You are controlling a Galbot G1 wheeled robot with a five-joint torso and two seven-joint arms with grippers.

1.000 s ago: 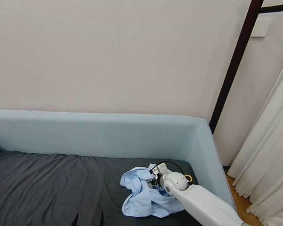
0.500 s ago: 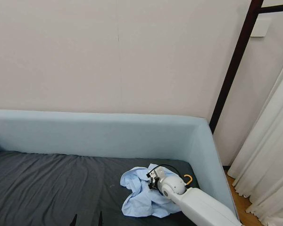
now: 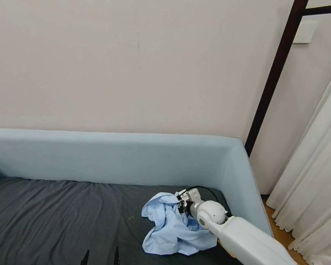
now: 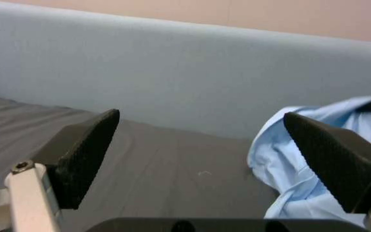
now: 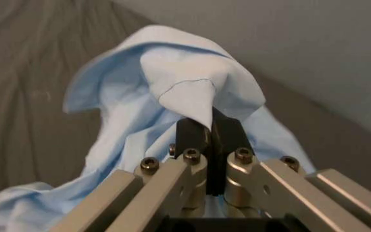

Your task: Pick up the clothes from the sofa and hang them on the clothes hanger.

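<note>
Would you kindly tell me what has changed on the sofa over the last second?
The right gripper, shut on the light blue shirt, has drawn slightly up and toward the robot's right, raising the pinched fold a little. The left gripper stays open and low over the seat, and most of the shirt still lies on the sofa.

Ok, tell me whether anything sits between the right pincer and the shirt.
Nothing visible does. The right pincer is shut on a fold of the blue shirt, which lies on the sofa seat. The left pincer hangs open, apart from the shirt.
</note>
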